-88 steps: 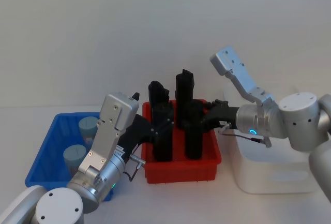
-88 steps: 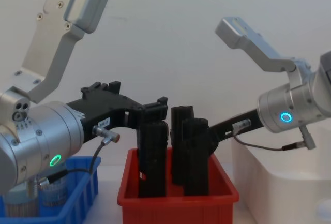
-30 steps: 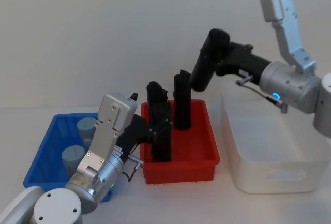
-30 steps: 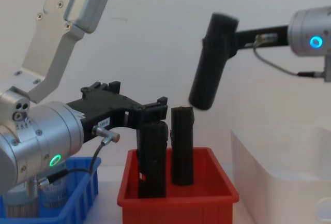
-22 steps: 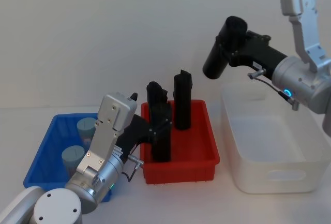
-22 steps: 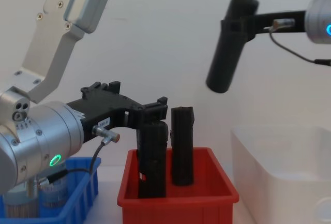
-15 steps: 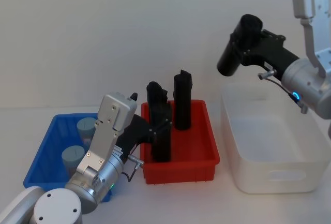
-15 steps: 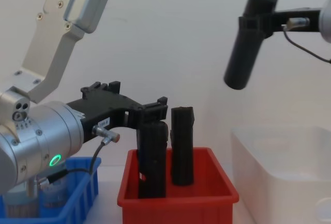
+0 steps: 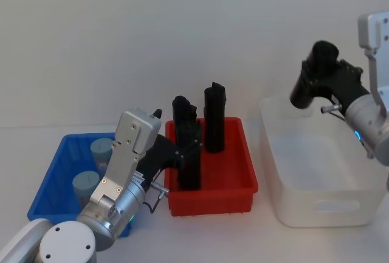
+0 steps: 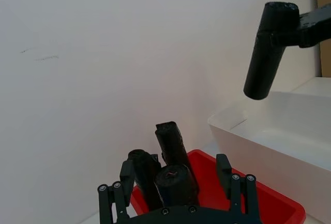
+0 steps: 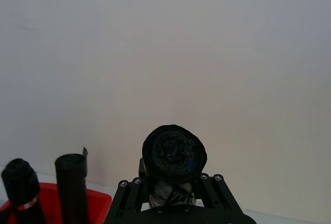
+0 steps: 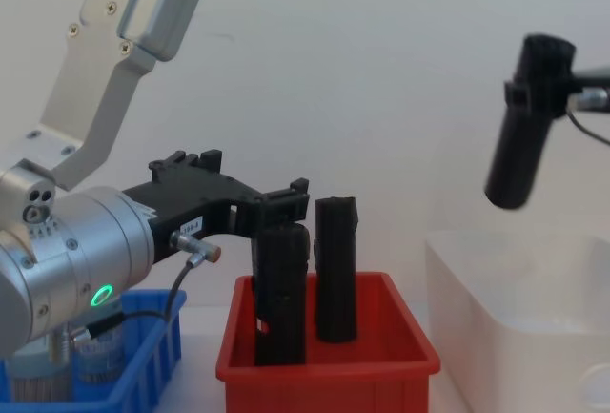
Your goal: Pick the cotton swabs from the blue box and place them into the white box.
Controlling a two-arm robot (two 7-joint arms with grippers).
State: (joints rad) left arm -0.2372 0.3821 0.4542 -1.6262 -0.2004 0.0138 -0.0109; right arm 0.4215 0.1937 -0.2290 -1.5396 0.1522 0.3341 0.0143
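Note:
Two cotton swabs tubs (image 9: 102,149) (image 9: 87,183) with pale lids stand in the blue box (image 9: 48,175) at the left; one tub (image 12: 100,356) shows behind the box's rim (image 12: 143,375). My left gripper (image 9: 185,150) hangs open, its fingers astride a tall black block (image 12: 281,289) in the red bin (image 9: 213,201). My right gripper (image 9: 325,81) is shut on another black block (image 12: 526,127), which it holds tilted in the air above the white box (image 9: 316,214).
The red bin (image 12: 324,370) stands between the blue and white boxes with three black blocks upright in it, two of them (image 9: 214,117) farther back. A plain pale wall runs behind the table.
My right gripper lifted a black block out of the red bin and carried it right and lower, over the white box. The left arm has not moved.

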